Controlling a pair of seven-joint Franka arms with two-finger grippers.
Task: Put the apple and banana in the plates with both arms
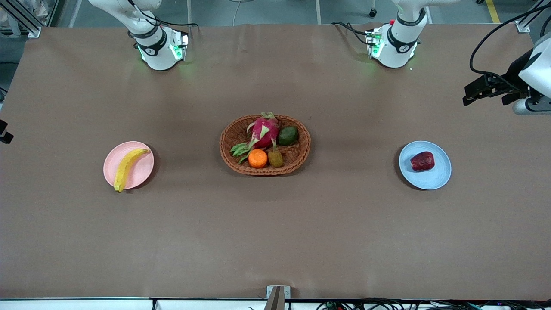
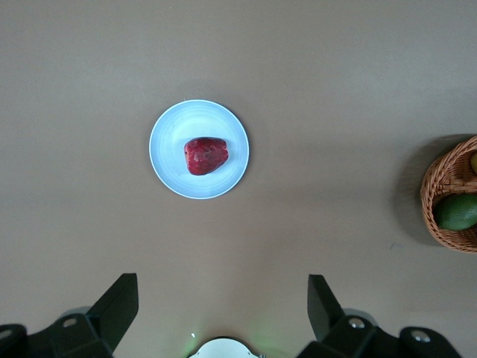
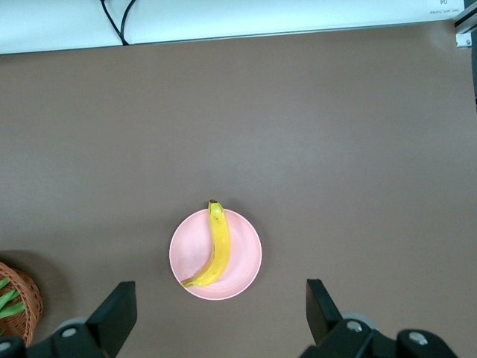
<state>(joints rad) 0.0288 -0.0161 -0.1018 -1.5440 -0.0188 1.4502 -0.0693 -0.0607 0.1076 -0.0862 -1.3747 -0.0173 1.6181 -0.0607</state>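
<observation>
Apple [image 2: 206, 155], banana [image 3: 212, 248] plated; hands [image 2: 220, 302] clear.

On the table [image 1: 275, 241] there were two small round plates: one pale pink plate [image 1: 140, 174] and one light blue plate [image 1: 437, 176]. There was one banana [image 1: 127, 168], one dark red apple [image 1: 422, 161] and one oval wicker basket [image 1: 301, 148]. The basket contained four whole fruits: one pink dragon fruit [image 1: 264, 131], one orange [image 1: 258, 158], one green avocado [image 1: 288, 135] and one brown kiwi [image 1: 275, 158]. Two white robot arms were present, each with one black hand: the left hand [image 2: 220, 306] and the right hand [image 3: 220, 309], each showing two fingers.
</observation>
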